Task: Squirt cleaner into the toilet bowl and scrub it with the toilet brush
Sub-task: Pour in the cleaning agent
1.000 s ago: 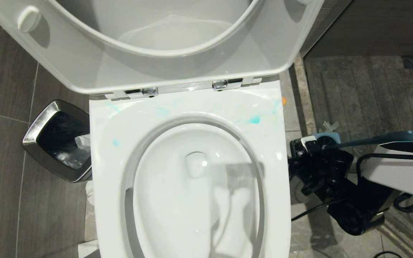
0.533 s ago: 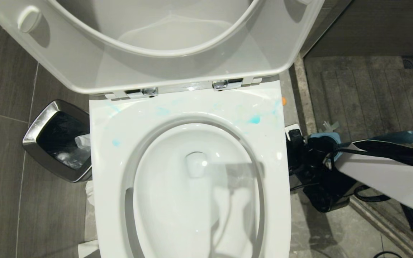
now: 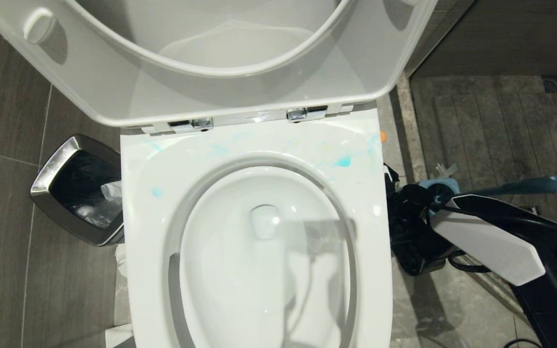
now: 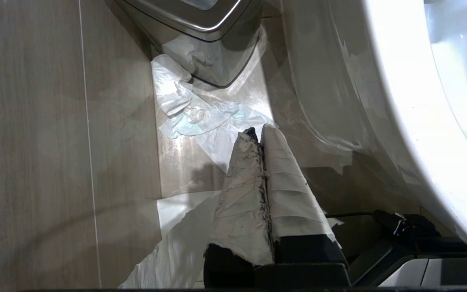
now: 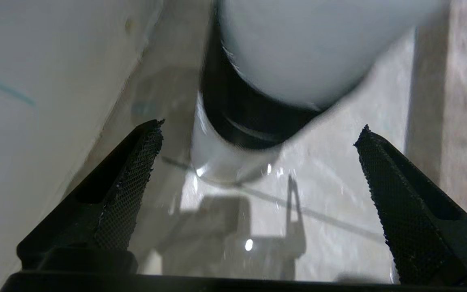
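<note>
Spread wide apart, the black mesh-faced fingers [image 5: 136, 178] of the right gripper [image 5: 258, 162] are seen with nothing held between them. Past the gap a rounded white and black body, blurred and close, is seen above the pale wet floor [image 5: 322, 194]; what it is cannot be told. Along one side of that view a white ceramic wall runs, marked by a thin turquoise streak.

In the head view the right gripper [image 3: 397, 205] is lowered beside the right edge of the toilet bowl [image 3: 259, 251], down by the floor, with its white-panelled arm [image 3: 491, 246] reaching in from the lower right corner. Just behind it the toilet brush [image 3: 525, 187] is set in its holder, the slate-blue handle slanting away to the right. The brush is not gripped.

The cleaner [image 3: 342, 161] is seen as pale blue blots and smears on the back rim of the bowl, near the hinges, with a smaller blot on the left rim. The lid [image 3: 104, 92] and seat are raised.

The left gripper [image 4: 260, 140] is closed, its two paper-wrapped fingers [image 4: 245, 194] pressed together and empty, low beside the left flank of the bowl. Crumpled white paper [image 4: 193, 113] is lying on the tiles before it, against the foot of the steel-rimmed bin [image 3: 73, 193].
</note>
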Tool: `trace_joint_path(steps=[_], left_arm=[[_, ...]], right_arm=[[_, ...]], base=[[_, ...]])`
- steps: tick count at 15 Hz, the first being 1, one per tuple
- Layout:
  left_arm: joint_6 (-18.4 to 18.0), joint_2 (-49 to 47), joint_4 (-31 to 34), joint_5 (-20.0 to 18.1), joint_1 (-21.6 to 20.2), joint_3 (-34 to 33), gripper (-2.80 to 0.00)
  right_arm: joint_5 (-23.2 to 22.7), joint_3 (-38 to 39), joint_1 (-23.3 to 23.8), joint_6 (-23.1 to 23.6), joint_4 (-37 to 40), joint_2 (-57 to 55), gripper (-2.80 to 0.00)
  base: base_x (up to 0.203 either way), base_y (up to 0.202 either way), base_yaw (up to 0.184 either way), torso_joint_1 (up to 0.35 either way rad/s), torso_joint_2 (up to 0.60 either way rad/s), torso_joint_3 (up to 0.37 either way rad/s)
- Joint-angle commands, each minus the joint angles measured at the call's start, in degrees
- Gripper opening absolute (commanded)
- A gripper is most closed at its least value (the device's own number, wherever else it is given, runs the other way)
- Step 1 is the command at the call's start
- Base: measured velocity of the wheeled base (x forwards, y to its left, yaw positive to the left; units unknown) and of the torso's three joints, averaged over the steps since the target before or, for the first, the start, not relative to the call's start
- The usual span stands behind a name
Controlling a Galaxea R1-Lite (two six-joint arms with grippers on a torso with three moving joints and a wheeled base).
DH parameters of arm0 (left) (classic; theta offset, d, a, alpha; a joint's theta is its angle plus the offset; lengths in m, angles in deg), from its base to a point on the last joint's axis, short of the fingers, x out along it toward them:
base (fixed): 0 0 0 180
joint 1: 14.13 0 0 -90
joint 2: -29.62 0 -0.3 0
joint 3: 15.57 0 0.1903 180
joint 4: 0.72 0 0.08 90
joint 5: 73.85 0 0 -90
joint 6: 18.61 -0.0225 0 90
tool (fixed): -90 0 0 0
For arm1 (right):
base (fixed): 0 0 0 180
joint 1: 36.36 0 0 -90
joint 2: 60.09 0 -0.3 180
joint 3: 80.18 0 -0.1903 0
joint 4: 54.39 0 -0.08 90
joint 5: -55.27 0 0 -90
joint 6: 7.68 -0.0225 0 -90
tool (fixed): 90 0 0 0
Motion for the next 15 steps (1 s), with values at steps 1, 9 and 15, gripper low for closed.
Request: trace_joint_path(steps=[1,9,15], left_arm=[[0.0,-0.07,0.0,0.04,-0.06,0.0,-2.8],[0.0,-0.07,0.0,0.04,-0.04,0.0,-2.8],[0.0,-0.07,0.0,0.04,-0.01,0.0,-2.8]], right_arm=[[-2.23,-4.51,0.0,1.09,-0.71,-3.06,0.0],[-4.48,-15.14,2.49,5.53,-0.75,-7.3,0.0],[-7.47,-19.28,3.41,5.57,-0.75,-8.19,0.0]], base=[[0.0,0.0,0.0,0.0,0.0,0.0],[0.0,0.0,0.0,0.0,0.0,0.0],[0.0,0.0,0.0,0.0,0.0,0.0]])
